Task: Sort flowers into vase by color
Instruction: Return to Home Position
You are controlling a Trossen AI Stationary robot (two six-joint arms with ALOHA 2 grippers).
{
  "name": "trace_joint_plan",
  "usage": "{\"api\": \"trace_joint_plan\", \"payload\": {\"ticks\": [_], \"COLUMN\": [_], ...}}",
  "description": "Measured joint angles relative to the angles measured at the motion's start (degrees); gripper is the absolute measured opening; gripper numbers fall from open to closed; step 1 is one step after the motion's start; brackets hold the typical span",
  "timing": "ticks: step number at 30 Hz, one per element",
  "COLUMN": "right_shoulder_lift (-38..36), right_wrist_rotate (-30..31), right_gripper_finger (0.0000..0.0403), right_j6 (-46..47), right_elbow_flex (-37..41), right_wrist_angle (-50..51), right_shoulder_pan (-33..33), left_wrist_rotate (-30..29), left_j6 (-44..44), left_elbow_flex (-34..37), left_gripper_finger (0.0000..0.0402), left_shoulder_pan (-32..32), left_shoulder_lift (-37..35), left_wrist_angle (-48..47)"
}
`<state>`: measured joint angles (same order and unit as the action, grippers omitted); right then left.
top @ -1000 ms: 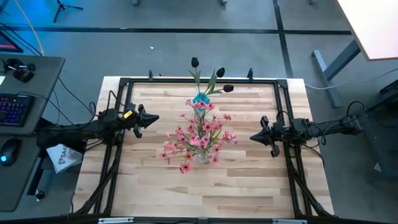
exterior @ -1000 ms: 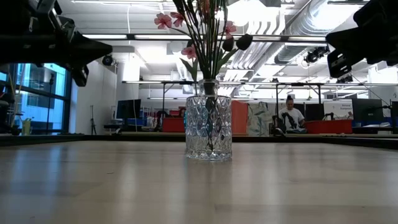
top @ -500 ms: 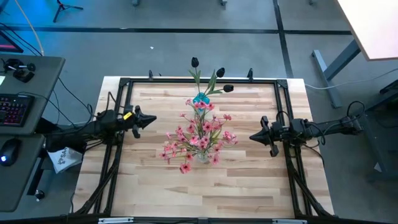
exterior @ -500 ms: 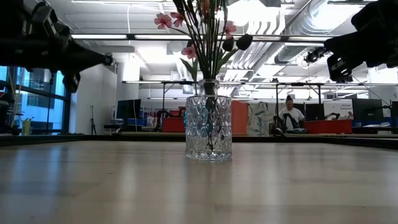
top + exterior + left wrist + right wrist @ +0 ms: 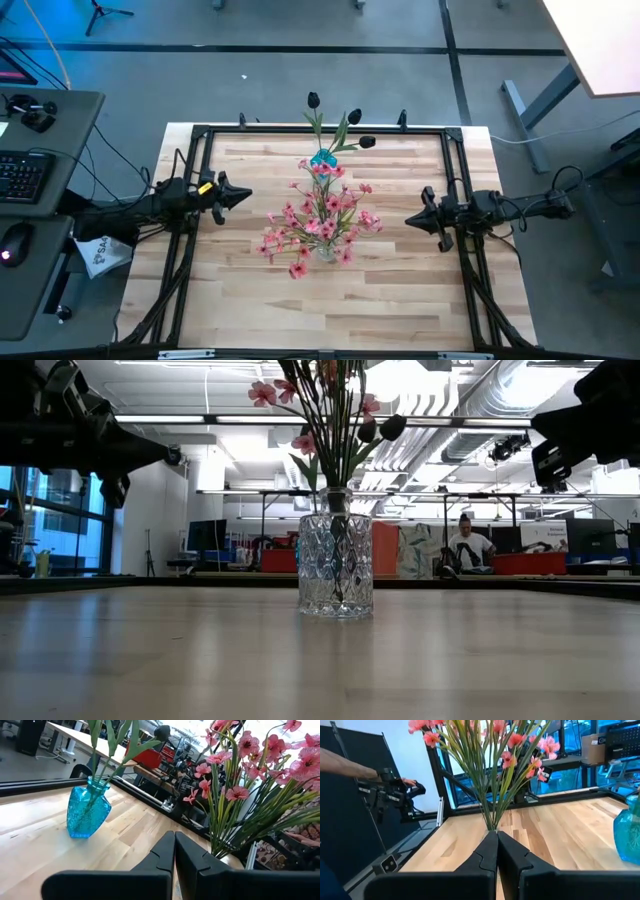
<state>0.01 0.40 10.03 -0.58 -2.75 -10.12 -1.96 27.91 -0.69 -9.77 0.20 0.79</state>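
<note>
Sorting looked finished: the pink flowers (image 5: 318, 225) stood in the cut-glass vase (image 5: 335, 567) at the middle of the counter (image 5: 390, 290), and the black buds (image 5: 352, 118) stood in the blue vase (image 5: 322, 158) just behind it, toward the far edge. Left end effector (image 5: 246, 197) and right end effector (image 5: 410, 221) hung raised at opposite sides, fingers pressed together and empty, each well apart from the blooms. Judged step: parking the arms. The next move called for drawing outward toward the black frame (image 5: 260, 128), with open room on both sides and only the spreading sprays to avoid.
</note>
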Motion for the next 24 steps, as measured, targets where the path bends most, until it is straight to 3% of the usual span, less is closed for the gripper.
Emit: {"api": "trace_joint_plan", "payload": {"ticks": [24], "right_shoulder_lift": [0.39], "right_wrist_rotate": [0.0], "right_gripper_finger": [0.0], "right_j6": [0.0], "right_elbow_flex": [0.02], "right_wrist_angle": [1.73], "right_shoulder_pan": [-0.01], "left_wrist_rotate": [0.0], "left_j6": [-0.01], "left_elbow_flex": [0.0], "left_gripper_finger": [0.0001], "left_shoulder_pan": [0.05], "left_shoulder_lift": [-0.01], "left_wrist_angle": [0.03]}}
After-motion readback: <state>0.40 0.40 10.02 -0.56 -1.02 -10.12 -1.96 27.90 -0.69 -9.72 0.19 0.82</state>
